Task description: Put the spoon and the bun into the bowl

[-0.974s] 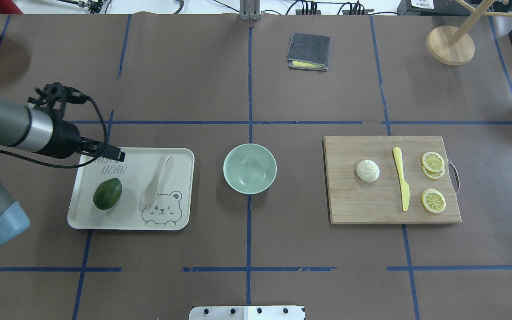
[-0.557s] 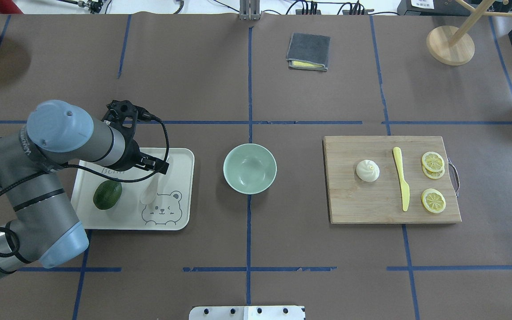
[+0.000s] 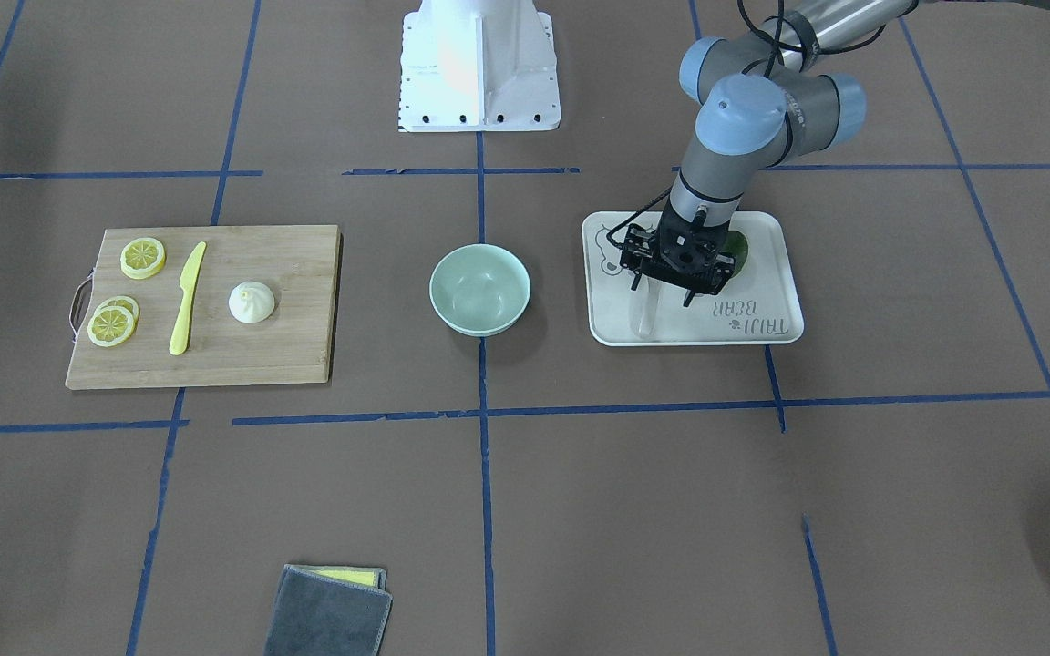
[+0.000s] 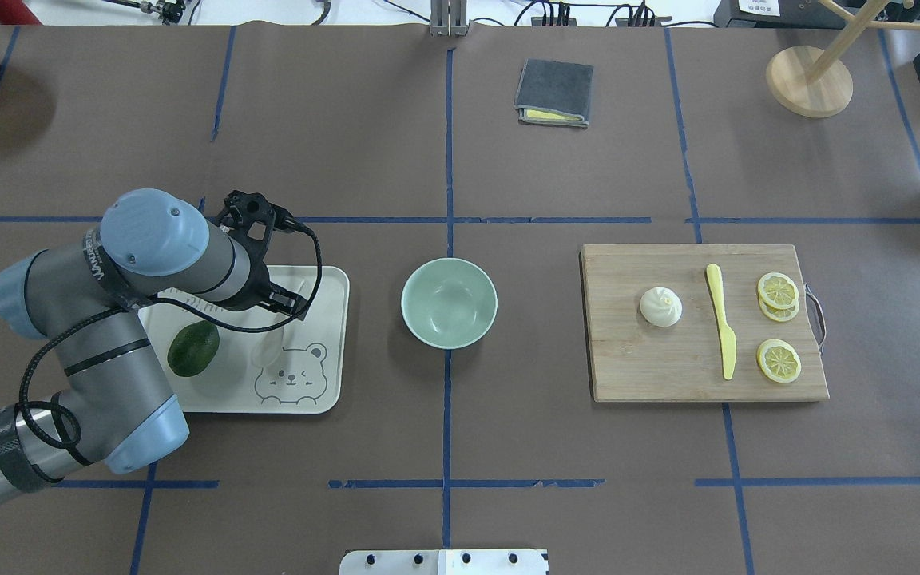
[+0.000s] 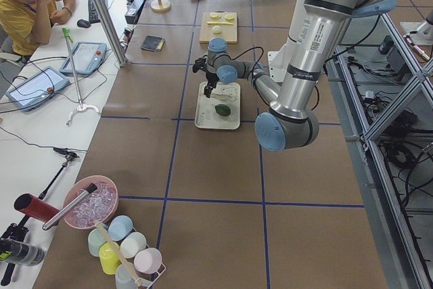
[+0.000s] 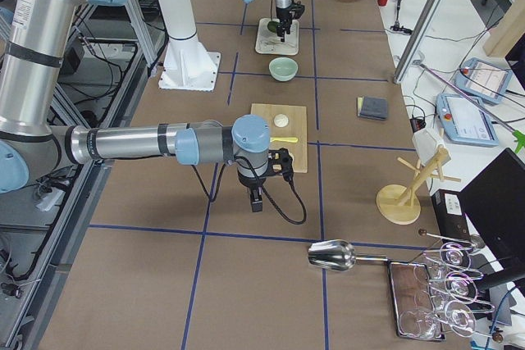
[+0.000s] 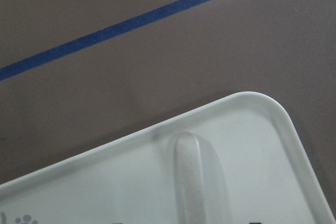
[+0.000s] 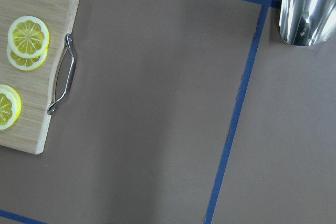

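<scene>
While reaching for spoon (image 4: 267, 350) on tray (image 4: 332, 343): first pick, bowl (image 4: 449, 303) unfilled, bun (image 4: 660, 307) on board (image 4: 652, 367).
Hangs left gripper (image 3: 664, 292) above handle, jaws seemingly spread; calls for lowering, then pinching. Cannot tell right gripper (image 6: 257, 200) jaws. Since earlier frame, pushes farther across tray toward handle.

One spoon (image 4: 267, 349), one bun (image 4: 660, 307), one bowl (image 4: 421, 320)

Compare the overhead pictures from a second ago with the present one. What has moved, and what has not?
The left gripper swung in from the left to above the spoon handle on the tray, jaws open; nothing taken hold of. Spoon, avocado, bowl and bun lie as before.
</scene>
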Robot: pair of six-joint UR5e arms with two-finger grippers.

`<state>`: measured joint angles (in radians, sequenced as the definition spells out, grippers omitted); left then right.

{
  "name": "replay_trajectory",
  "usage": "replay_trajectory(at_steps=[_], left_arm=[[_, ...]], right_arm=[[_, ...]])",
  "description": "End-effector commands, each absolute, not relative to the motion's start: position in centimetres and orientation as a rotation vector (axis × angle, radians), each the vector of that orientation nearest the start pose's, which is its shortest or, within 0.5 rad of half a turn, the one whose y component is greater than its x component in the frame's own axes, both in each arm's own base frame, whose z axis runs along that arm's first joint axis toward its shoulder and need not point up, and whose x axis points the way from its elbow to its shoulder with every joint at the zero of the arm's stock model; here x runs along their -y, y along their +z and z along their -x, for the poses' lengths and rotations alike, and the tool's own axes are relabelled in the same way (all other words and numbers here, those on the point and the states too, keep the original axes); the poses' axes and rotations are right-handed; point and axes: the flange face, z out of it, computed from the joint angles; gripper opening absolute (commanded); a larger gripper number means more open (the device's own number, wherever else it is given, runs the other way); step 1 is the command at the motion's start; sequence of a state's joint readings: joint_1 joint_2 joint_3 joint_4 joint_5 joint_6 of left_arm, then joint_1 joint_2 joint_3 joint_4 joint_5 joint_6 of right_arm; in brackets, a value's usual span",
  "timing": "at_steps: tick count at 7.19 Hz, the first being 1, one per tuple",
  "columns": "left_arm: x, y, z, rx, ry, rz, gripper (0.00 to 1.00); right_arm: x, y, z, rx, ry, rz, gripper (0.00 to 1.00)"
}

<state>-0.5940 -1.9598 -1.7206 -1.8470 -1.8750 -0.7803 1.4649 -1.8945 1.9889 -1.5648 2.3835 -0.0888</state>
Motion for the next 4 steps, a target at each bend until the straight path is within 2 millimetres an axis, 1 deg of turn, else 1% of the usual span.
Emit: replay_trajectory(at_steps=[1,2,3,4], left_arm=[[44.5,35.3,-47.7,-0.801,0.311,-0.287,0.69],[44.5,35.4,-48.5,-0.797,0.316,-0.279,0.68],[44.3,35.3,-48.8,-0.799,0.321,-0.279,0.65],[44.3,35.3,-48.8,-0.799,0.322,-0.275,0.53]], right_arm=[[36.4,58.7,-2.2,0.818,-0.222,-0.085,1.00],[36.4,58.7,-2.2,0.819,-0.222,-0.085,1.00],[36.5,58.7,-2.2,0.820,-0.222,-0.086,1.00],[36.5,58.7,-2.2,0.820,-0.222,-0.086,1.00]])
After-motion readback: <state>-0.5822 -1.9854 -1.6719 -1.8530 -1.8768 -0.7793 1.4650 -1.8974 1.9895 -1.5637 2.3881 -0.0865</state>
